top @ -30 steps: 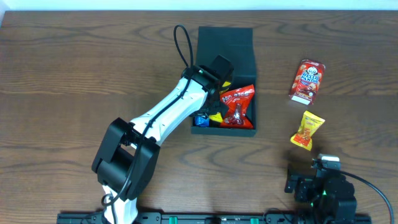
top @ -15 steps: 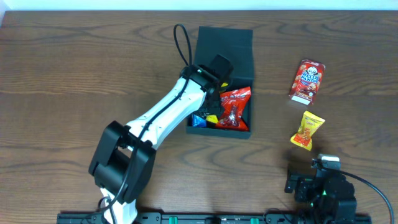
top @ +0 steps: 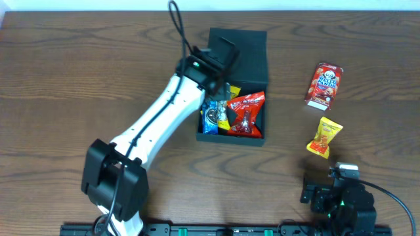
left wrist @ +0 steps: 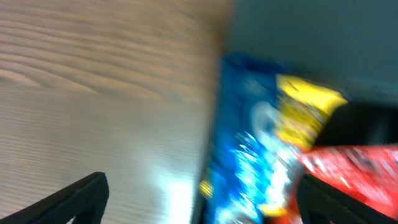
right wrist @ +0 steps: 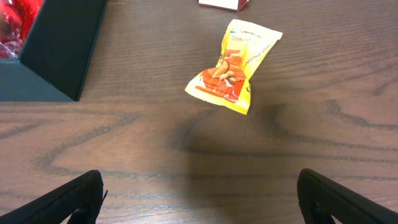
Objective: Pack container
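Note:
The dark teal container (top: 252, 59) stands open at the table's back middle, its flap lid lying flat behind it. Inside lie a blue packet (top: 212, 117), a yellow one (top: 225, 113) and a red one (top: 246, 113). My left gripper (top: 222, 54) hangs open over the container's left back part, holding nothing. The left wrist view is blurred; its fingers (left wrist: 78, 198) flank the blue packet (left wrist: 249, 143) and the container's left wall. My right gripper (right wrist: 199, 208) rests open and empty at the front right, above bare wood. The container's corner (right wrist: 59, 50) shows at that view's top left.
A yellow snack packet (top: 325, 137) (right wrist: 234, 65) lies on the table right of the container, just ahead of the right gripper. A red snack box (top: 324, 85) lies behind it. The left arm's white links stretch diagonally from the front left.
My left gripper opened, left the blue packet in the container and drew back toward the lid. The blue packet is now uncovered. The right arm has not moved.

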{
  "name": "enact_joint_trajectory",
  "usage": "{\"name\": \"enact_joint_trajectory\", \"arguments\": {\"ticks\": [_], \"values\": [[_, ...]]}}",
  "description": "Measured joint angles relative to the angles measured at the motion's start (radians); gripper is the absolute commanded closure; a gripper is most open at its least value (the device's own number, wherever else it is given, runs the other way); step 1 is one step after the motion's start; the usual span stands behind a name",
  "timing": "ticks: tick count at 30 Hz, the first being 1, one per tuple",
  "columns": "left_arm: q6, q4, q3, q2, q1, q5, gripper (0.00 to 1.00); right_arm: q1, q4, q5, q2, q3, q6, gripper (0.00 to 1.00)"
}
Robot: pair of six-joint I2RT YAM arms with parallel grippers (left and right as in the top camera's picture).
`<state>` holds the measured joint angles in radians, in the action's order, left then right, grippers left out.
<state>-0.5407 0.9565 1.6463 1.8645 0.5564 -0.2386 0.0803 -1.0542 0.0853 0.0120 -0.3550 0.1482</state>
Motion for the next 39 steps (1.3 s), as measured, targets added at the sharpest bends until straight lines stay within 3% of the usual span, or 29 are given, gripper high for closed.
{"name": "enact_joint_trajectory", "arguments": {"ticks": [11,18,39], "values": [[0.018,-0.027,0.000,0.073,-0.111,-0.157,0.05,0.000,0.000,0.000,0.000,0.000,0.000,0.01],[0.018,-0.050,0.000,0.166,-0.105,-0.161,0.05,0.000,0.000,0.000,0.000,0.000,0.000,0.01],[0.018,-0.094,0.000,0.177,-0.045,-0.162,0.05,0.000,0.000,0.000,0.000,0.000,0.000,0.01]]}}
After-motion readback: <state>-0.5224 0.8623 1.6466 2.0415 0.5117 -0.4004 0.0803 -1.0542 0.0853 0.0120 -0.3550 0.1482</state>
